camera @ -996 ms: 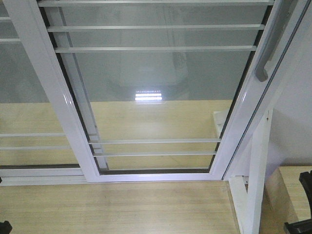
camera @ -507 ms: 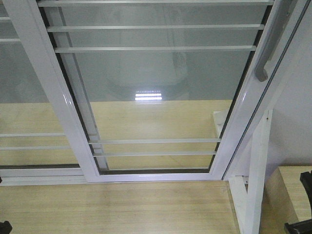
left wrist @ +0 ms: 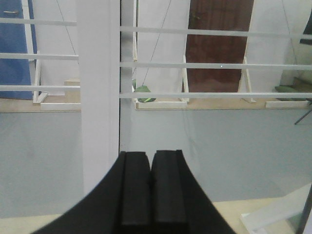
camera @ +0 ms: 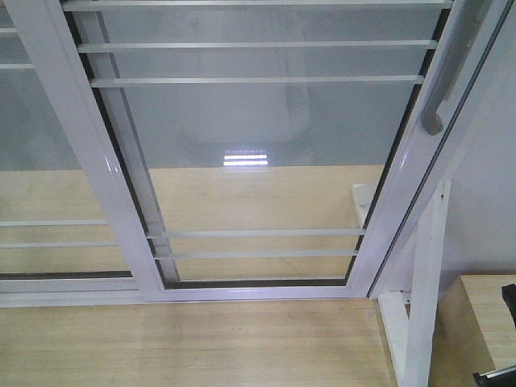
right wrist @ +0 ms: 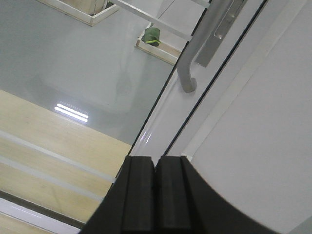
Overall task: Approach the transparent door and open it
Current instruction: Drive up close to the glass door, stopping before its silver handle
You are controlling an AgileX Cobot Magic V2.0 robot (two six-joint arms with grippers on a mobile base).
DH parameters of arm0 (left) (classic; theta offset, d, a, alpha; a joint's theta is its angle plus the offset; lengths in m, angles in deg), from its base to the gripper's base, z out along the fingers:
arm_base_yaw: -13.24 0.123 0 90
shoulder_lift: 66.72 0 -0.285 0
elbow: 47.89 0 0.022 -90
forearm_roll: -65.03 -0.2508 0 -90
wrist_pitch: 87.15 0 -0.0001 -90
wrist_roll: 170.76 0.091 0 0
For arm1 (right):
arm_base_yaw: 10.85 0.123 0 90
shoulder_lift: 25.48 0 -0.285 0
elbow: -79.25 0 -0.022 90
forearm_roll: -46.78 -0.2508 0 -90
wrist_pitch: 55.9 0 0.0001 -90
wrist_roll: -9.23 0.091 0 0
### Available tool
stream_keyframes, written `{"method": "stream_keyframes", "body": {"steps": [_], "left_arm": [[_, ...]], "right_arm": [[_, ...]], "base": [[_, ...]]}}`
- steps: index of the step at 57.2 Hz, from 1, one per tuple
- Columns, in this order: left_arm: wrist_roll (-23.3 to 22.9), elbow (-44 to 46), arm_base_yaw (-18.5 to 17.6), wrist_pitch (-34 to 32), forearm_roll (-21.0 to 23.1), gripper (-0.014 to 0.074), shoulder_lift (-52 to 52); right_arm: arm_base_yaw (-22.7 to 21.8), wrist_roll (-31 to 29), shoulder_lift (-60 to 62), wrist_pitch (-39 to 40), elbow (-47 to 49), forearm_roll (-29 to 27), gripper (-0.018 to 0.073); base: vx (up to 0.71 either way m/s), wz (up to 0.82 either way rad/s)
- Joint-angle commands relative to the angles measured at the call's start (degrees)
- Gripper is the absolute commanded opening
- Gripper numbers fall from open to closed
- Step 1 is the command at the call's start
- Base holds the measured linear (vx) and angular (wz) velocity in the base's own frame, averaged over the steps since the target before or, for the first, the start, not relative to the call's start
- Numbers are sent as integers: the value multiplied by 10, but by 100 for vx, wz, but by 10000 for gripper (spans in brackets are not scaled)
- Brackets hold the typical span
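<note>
Transparent door [camera: 258, 153] fills front view, handle [camera: 435, 113] at 2 o'clock; left gripper [left wrist: 150, 192] and right gripper [right wrist: 155, 195] both pinched closed, holding nothing

— What's different in the front view?
— My left arm, first. Its black tip used to poke in at the 7 o'clock corner, and it has slipped out of that view altogether
— And the right side?
— My right arm [camera: 510, 292] has drawn back toward 4 o'clock. Far less of it shows than a second ago: a sliver against the edge, and a thin edge of it lower down near 5 o'clock
</note>
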Motion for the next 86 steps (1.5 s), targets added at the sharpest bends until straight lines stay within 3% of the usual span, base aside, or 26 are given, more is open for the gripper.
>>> {"method": "stream_keyframes", "body": {"steps": [1, 36, 58, 86], "left_arm": [[-9, -17, 0, -55, 9, 0, 7], [-7, -17, 0, -53, 9, 0, 7], [-7, -17, 0, -53, 9, 0, 7], [-7, -17, 0, -53, 9, 0, 7]], "right_arm": [[-2, -4, 7, 48, -8, 5, 2], [-2, 3, 7, 24, -8, 2, 2], [-2, 3, 7, 232, -8, -203, 2], [-2, 3, 7, 230, -8, -212, 2]], "base": [[0, 0], [0, 0], [0, 0], [0, 0]]}}
